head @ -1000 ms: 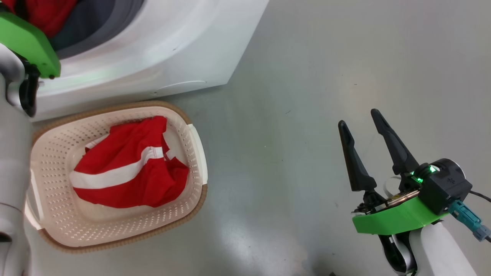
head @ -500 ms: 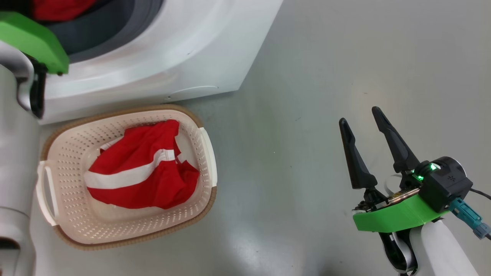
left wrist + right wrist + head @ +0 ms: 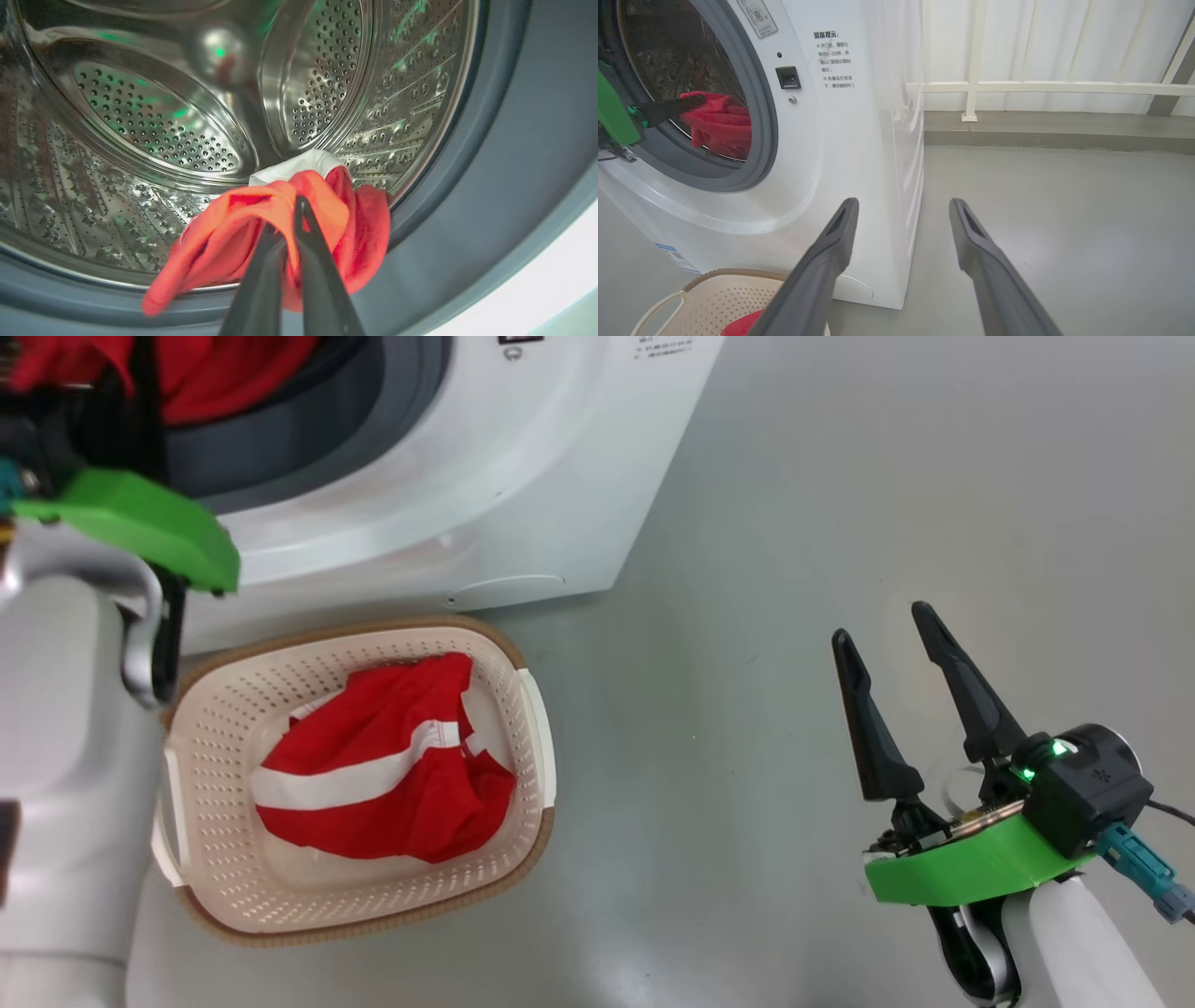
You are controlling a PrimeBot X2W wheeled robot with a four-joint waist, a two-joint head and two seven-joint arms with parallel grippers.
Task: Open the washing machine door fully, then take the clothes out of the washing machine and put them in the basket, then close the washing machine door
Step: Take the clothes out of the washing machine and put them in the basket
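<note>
**While the right gripper (image 3: pixel 880 623) hung wide, the left gripper (image 3: pixel 285 213) pinched a garment (image 3: pixel 345 233) at the drum's (image 3: pixel 140 116) lip**

Where the scene lay nearest the robot, the right gripper hung above the grey floor (image 3: pixel 728 616). Its two dark fingers were spread wide with nothing between them. To its left and well apart from it, the basket (image 3: pixel 327 894) stood on the floor just before the bottom front edge of the washer (image 3: pixel 523 476). A striped garment (image 3: pixel 383 784), red with a broad white band, lay crumpled in the basket. It covered the middle of the basket's bottom and reached toward its far right corner.

Farther in, the left gripper was at the washer's round opening, its fingers closed tight on the red garment, which showed a bit of white at its top. The garment draped over the lower lip of the perforated steel drum. Its loose end hung down onto the grey seal (image 3: pixel 467 186) that ringed the opening.

Farthest off, beyond the washer's right side, a white railing (image 3: pixel 1041 87) ran along a pale wall (image 3: pixel 1064 42).
</note>
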